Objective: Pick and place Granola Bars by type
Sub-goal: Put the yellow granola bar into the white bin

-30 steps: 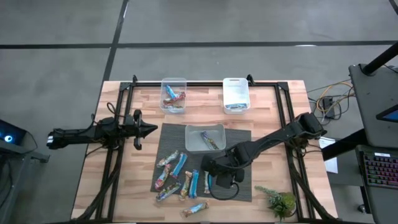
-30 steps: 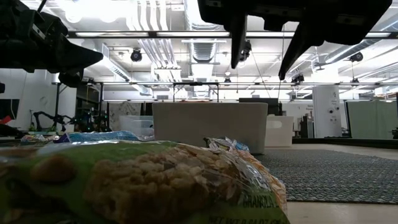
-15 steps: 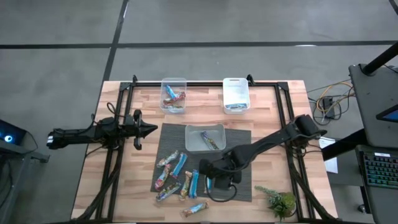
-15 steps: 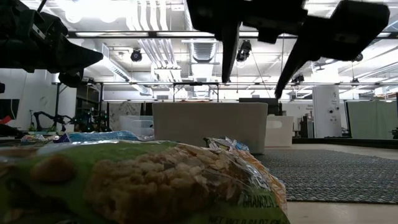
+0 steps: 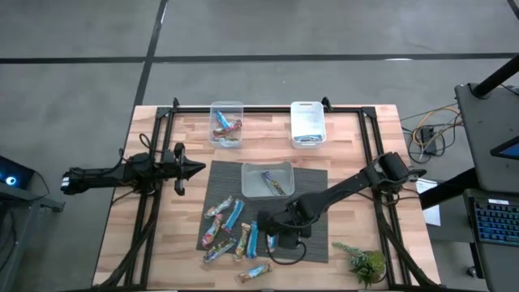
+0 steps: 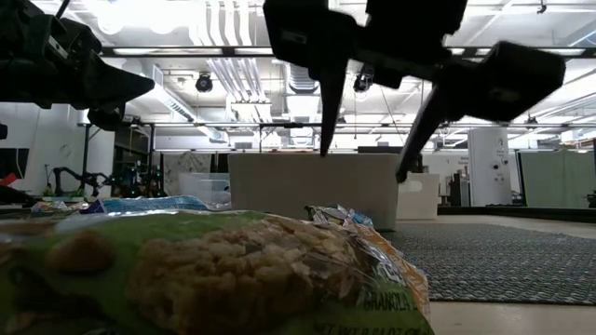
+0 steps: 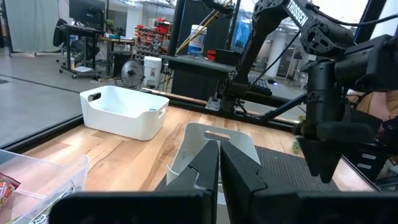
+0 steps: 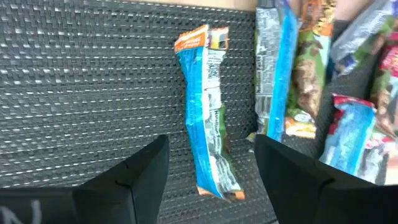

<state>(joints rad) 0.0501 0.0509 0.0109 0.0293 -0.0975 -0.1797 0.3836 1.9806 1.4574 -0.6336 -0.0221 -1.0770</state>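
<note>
- Right gripper (image 5: 271, 241) hovering over the dark mat (image 5: 312, 182), at the right edge of the loose pile of Granola Bars (image 5: 231, 231); fingers spread wide, gripping nothing.
- In the right wrist view, fingers (image 8: 134, 180) straddling a single blue-wrapped bar (image 8: 208, 112) lying flat on the mat, one finger to each side, not touching it.
- Just beside that bar, more bars lying: a blue one (image 8: 273, 68), a green-and-tan one (image 8: 311, 74), others crowding the frame edge.
- In the low view, right gripper (image 6: 368, 154) hanging above the table, both fingertips pointing down, clear of the surface; a bar in a green wrapper (image 6: 214, 270) filling the foreground.
- Left gripper (image 5: 195, 169) parking over bare wood at the left of the mat, well apart from the pile; fingers (image 7: 208, 168) pressed together, holding nothing.
- Light-grey tub (image 5: 268, 179) sitting at the far edge of the mat, containing at least one bar.
- Clear tub (image 5: 226, 123) sitting at the far left of the table, holding a few multicoloured bars.
- White tub (image 5: 307, 122) sitting at the far right, something blue showing at its near end; contents otherwise not readable.
- One stray bar (image 5: 255, 272) lying on wood at the near table edge, off the mat.
- Small green plant (image 5: 362, 261) sitting at the near right corner.
</note>
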